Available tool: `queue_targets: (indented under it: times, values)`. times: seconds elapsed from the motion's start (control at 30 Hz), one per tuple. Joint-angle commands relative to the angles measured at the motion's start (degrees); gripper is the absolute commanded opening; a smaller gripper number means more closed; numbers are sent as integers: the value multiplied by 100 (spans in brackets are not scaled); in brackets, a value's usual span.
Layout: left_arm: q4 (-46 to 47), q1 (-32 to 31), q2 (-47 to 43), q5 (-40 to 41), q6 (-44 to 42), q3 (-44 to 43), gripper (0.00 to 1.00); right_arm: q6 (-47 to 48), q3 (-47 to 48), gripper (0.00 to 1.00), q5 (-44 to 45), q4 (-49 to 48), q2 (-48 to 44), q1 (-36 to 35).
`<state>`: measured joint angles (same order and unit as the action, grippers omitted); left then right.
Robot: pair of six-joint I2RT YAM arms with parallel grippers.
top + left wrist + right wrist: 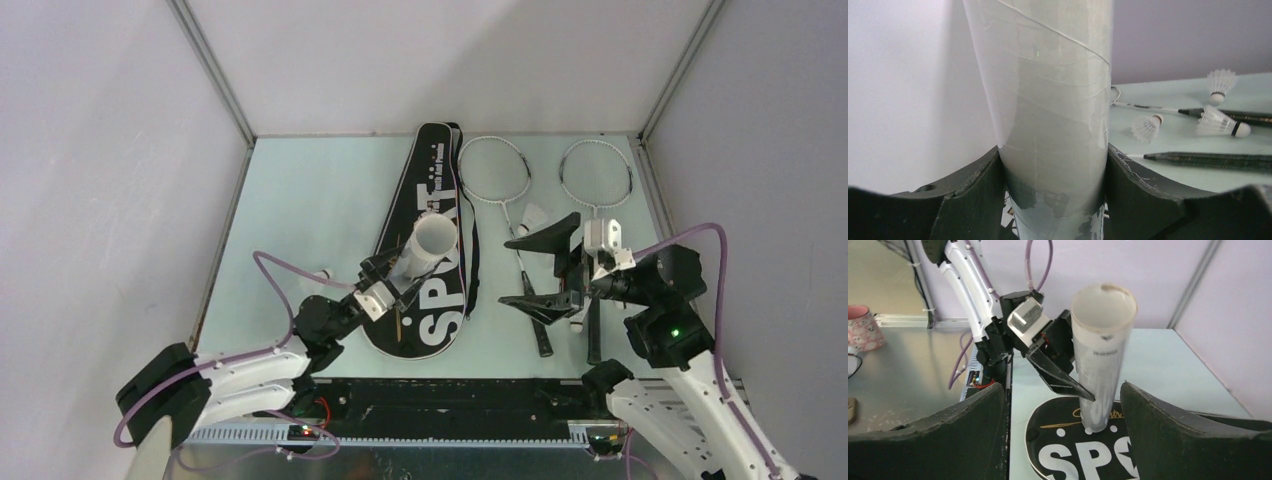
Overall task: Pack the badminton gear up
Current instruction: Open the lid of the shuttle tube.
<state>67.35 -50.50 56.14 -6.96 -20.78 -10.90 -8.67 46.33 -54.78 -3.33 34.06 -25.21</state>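
Note:
A long white tube [432,243] stands upright on the black bag [440,320] lettered "SPORT", and my left gripper [392,272] is shut on its middle. In the left wrist view the tube [1048,100] fills the gap between both fingers. Two silver rackets [493,172] [597,175] lie to the right of the bag. My right gripper [545,270] hangs open and empty over their handles. In the right wrist view its jaws [1063,430] face the tube [1102,355] and the bag [1073,450]. White shuttlecocks lie at the left [322,272], between the rackets [535,215] and by the handles [577,322].
Grey walls close in the pale green table [300,200] on three sides. The left wrist view shows three shuttlecocks [1220,85] [1220,123] [1147,127] among the racket handles [1218,161]. A pink mug [863,327] stands on the metal bench beyond the table.

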Motion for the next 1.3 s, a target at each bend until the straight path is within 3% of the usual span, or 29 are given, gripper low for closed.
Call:
queue_targets:
  times: [0.0, 0.1, 0.17, 0.4, 0.5, 0.93, 1.27]
  values:
    - [-276, -22, -590, 29, -743, 88, 55, 1269, 704, 88, 369, 1543, 349, -771]
    - [-1764, -22, -1042, 26, -1196, -206, 56, 1764, 1054, 88, 823, 1921, 420, -1224]
    - [-2227, -28, -1274, -15, -1331, -257, 57, 2077, 1164, 88, 1116, 2093, 477, -1622]
    - [-2670, -25, -1630, -100, -1427, -173, 56, 3137, 1316, 86, 3212, 2688, 1022, -3289]
    - [-2827, -24, -1685, -187, -1358, -189, 56, 3361, 1350, 85, 3648, 2665, 1101, -3785]
    - [-3596, -46, -1881, -570, -1389, -314, 54, 3510, 1347, 77, 3824, 2367, 1196, -4009]
    - [-3918, -43, -1896, -536, -1493, -368, 54, 3664, 1348, 76, 2819, 2447, 814, -4022]
